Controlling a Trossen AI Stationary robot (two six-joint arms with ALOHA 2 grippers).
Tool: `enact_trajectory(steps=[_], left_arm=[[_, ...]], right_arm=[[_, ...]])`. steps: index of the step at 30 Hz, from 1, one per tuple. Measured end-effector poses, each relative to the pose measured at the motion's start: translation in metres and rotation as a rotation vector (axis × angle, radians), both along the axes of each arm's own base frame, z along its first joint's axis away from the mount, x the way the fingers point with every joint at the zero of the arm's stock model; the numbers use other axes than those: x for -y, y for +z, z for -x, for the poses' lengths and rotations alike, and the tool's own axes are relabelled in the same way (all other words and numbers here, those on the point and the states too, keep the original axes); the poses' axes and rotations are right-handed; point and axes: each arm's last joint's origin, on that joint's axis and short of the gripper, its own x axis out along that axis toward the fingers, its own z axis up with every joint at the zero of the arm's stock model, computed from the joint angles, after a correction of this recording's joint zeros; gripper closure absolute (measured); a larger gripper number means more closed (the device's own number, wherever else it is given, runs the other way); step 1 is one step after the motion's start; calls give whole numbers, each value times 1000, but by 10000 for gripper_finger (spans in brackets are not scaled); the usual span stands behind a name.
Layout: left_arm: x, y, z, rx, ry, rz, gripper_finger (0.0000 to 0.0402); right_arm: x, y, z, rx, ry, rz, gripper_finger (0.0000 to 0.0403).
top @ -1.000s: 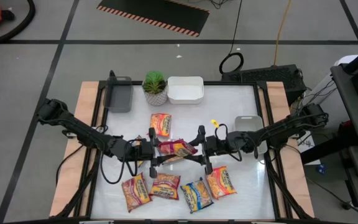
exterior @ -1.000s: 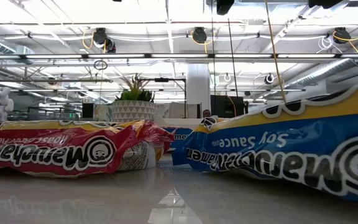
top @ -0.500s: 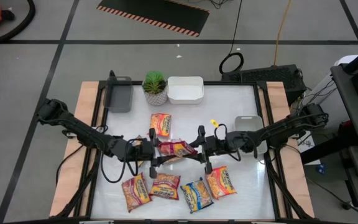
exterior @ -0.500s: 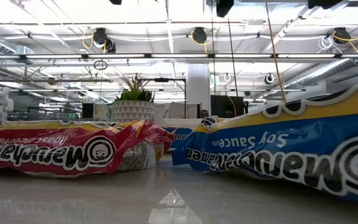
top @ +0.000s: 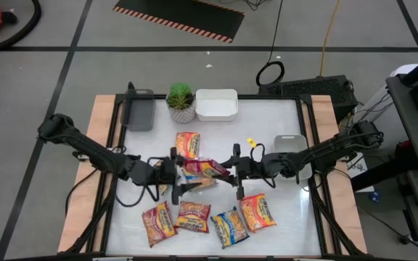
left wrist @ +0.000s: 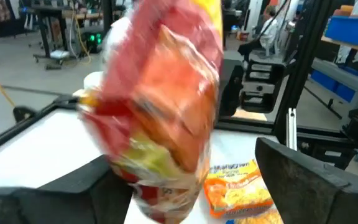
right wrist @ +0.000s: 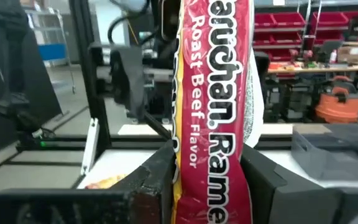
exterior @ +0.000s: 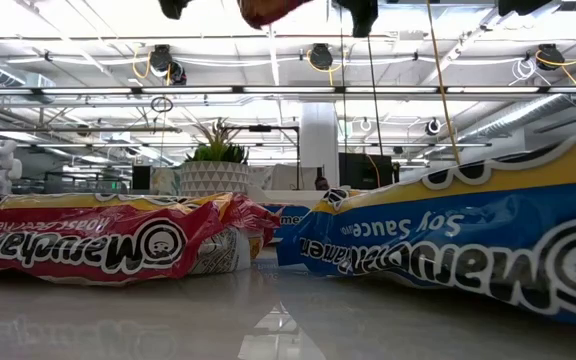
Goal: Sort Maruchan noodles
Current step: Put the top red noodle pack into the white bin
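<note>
1. We hold the red roast beef packet [top: 204, 171] up off the table [top: 281, 145], between our two grippers, so it can pass from one arm to the other without dragging over the packets below.
2. Our right gripper [right wrist: 207, 180] has its fingers [right wrist: 157, 180] clenched on the packet's edge; in the right wrist view the packet stands on end between them, its printed name running lengthwise.
3. Our left gripper [top: 178, 176] has its fingers [left wrist: 303, 180] spread, one on each side of the packet and apart from it. We judge this a handover, with the right side now carrying the weight.
4. One packet [top: 187, 144] lies alone on the table beyond the fingers, toward the potted plant [top: 181, 101]. Four more [top: 210, 219] lie in a row on the near side of the fingers, one of them blue-trimmed.
5. The grey tray [top: 138, 110] and white tray [top: 216, 104] sit well apart from the fingers, at the far edge; we take them for the sorting places.
</note>
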Motion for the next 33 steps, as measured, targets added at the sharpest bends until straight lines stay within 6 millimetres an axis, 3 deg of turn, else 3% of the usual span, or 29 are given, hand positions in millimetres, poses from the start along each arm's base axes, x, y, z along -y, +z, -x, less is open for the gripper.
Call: enact_trajectory(steps=[10, 16, 26, 33], left_arm=[[-20, 17, 46, -130, 115, 36, 80], [-26, 15, 58, -198, 160, 5, 80], [-35, 3, 60, -311, 227, -41, 80], [-37, 0, 62, -343, 234, -57, 80]], right_arm=[[4, -5, 0, -54, -121, 22, 290], [13, -11, 0, -106, -300, 33, 293], [49, -13, -4, -133, -443, 28, 292], [91, -13, -5, -128, -582, -3, 288]])
